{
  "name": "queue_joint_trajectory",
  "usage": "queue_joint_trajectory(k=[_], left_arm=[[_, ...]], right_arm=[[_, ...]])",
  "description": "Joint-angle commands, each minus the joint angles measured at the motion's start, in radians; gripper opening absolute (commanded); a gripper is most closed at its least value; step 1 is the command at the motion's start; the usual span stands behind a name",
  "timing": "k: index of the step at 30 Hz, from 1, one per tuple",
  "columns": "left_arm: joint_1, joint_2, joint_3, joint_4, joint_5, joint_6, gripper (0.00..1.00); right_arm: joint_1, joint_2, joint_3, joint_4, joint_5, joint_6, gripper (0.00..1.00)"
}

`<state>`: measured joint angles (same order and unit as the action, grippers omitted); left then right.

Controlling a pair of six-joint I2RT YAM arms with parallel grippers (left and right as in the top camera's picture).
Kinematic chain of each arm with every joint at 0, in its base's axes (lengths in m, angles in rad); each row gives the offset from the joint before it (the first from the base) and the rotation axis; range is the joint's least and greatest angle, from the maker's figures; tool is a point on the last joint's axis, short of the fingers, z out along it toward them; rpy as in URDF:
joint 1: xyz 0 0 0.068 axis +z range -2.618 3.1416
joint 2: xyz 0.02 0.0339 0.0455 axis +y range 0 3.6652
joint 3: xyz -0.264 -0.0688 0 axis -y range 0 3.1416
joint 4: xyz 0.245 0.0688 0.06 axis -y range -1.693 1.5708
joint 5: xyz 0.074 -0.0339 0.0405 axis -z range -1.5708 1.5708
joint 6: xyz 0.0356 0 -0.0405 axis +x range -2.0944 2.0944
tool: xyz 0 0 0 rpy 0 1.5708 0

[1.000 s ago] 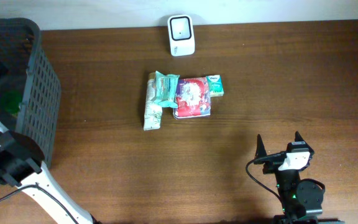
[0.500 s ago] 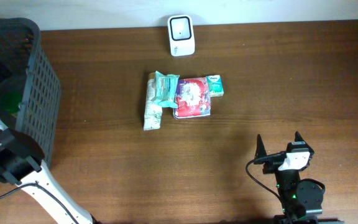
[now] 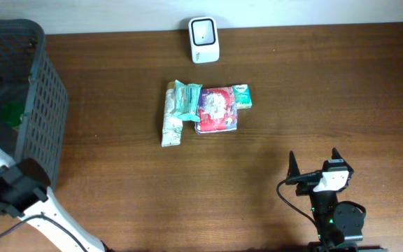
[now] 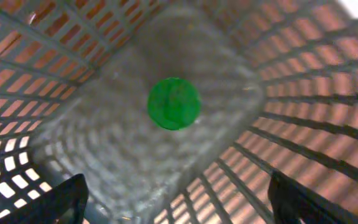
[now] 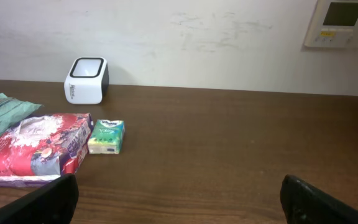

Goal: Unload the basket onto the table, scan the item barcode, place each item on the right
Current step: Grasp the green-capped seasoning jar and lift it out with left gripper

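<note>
Your left claw (image 4: 179, 208) hangs wide open and empty inside the basket (image 4: 303, 93), with a green ball (image 4: 174, 103) straight below it. Your right claw (image 5: 179, 202) gapes empty too. The packets (image 5: 39, 149) lie ahead to its left, the scanner (image 5: 87, 81) beyond them.

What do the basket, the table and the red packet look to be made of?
Basket: dark grey moulded plastic, matte, judging by its regular lattice walls.
Table: dark brown wood or wood-look laminate, grain lines visible, slight sheen.
Red packet: probably thin plastic film; printed, crinkled, glossy.
</note>
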<state>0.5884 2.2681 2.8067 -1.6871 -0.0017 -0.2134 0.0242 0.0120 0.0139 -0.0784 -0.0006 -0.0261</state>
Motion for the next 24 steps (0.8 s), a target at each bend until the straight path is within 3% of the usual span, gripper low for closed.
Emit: queue_joint_trajectory(k=[1, 5, 7, 9, 14, 18, 24], left_arm=[[-0.018, -0.124, 0.002, -0.001, 0.08, 0.052, 0.99], [-0.038, -0.183, -0.134, -0.001, -0.025, 0.039, 0.99], [-0.036, -0.183, -0.261, 0.01, -0.112, -0.037, 0.99], [-0.03, -0.183, -0.414, 0.117, -0.181, -0.04, 0.99], [-0.025, -0.183, -0.653, 0.383, -0.114, 0.023, 0.99], [-0.023, -0.158, -0.687, 0.533, -0.114, 0.022, 0.99], [-0.023, -0.074, -0.688, 0.635, -0.118, 0.022, 0.99]], right_arm=[[0.008, -0.006, -0.008, -0.003, 0.005, 0.008, 0.99], [0.008, -0.006, -0.008, -0.003, 0.005, 0.008, 0.99], [0.008, -0.006, -0.008, -0.003, 0.005, 0.008, 0.99], [0.008, -0.006, -0.008, -0.003, 0.005, 0.008, 0.99], [0.008, -0.006, -0.008, -0.003, 0.005, 0.008, 0.99], [0.008, -0.006, -0.008, -0.003, 0.005, 0.008, 0.99], [0.008, -0.006, -0.008, -0.003, 0.005, 0.008, 0.99]])
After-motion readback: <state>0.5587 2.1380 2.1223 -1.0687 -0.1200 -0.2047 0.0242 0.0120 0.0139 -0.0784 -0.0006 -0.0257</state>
